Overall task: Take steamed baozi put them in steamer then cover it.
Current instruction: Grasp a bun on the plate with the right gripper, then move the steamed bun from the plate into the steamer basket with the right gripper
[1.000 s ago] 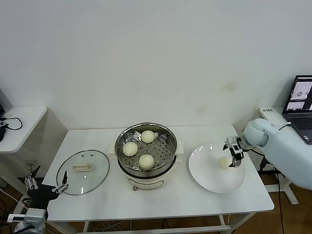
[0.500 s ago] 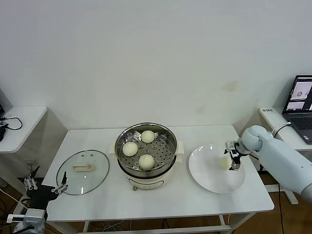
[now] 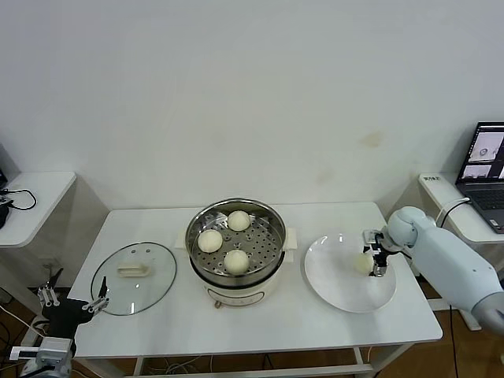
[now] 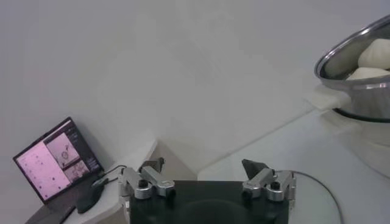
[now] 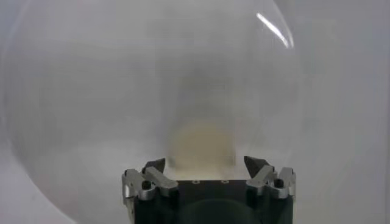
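Observation:
Three steamed baozi [image 3: 236, 261] lie on the perforated tray of the steel steamer [image 3: 236, 285] at the table's middle. Another cream baozi [image 3: 362, 263] sits on the white plate [image 3: 339, 293] to the right. My right gripper [image 3: 376, 253] is down at this bun, open, one finger on each side. In the right wrist view the bun [image 5: 201, 143] lies between the fingertips [image 5: 256, 163] with a gap on both sides. The glass cover [image 3: 134, 277] lies flat on the table to the left. My left gripper [image 3: 75, 298] hangs open beside the table's front left corner, holding nothing.
A laptop [image 3: 490, 161] stands on a side stand at the far right. A small white side table [image 3: 31, 201] with a cable is at the far left. The left wrist view shows the steamer's rim [image 4: 359, 79] and a laptop screen [image 4: 55, 158].
My right arm has dropped lower and its gripper has shifted slightly, settling around the bun on the plate. The left arm, the cover and the steamer have not moved.

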`<state>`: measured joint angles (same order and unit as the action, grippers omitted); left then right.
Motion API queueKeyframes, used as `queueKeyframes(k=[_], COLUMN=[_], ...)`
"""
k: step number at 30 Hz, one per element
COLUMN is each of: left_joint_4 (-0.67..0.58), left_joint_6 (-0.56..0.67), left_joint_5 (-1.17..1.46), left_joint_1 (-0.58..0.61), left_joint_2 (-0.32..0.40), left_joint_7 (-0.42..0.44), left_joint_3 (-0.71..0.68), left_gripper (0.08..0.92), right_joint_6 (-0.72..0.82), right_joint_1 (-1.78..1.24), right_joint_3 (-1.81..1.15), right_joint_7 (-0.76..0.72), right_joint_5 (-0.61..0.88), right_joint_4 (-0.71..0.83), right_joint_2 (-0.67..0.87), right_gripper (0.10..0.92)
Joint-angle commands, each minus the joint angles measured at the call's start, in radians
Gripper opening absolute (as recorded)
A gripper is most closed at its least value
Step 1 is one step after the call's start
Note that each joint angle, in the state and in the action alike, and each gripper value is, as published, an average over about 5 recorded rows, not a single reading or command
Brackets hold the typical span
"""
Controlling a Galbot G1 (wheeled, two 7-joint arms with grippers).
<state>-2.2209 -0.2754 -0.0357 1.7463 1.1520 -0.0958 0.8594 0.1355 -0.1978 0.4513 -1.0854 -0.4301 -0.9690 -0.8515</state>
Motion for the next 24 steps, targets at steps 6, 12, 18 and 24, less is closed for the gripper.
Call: queueKeyframes(k=[6, 12, 18, 24], left_joint_4=[-0.009, -0.017, -0.023, -0.031], left_joint_6=[0.002, 0.001, 0.002, 0.003], left_joint_5=[-0.002, -0.002, -0.003, -0.003], left_joint_1=[0.004, 0.009, 0.012, 0.015], left_joint_2=[0.001, 0.004, 0.006, 0.007], left_joint_7=[-0.001, -0.001, -0.001, -0.001], left_joint_3=[0.002, 0.003, 0.002, 0.002], left_gripper=[0.823, 0.823, 0.823, 0.823], right_joint_6=[0.001, 0.016, 0.053, 0.095], right_joint_1=[-0.008, 0.01, 0.072, 0.175], right_joint_3=[-0.012, 0.002, 0.069, 0.168], right_joint_7=[0.0, -0.029, -0.078, -0.104], right_joint_5=[-0.01, 0.021, 0.11, 0.199], right_joint_4=[0.021, -0.018, -0.108, -0.214], right_joint_2=[-0.018, -0.001, 0.053, 0.119], right_gripper=[0.657, 0.612, 0.582, 0.581])
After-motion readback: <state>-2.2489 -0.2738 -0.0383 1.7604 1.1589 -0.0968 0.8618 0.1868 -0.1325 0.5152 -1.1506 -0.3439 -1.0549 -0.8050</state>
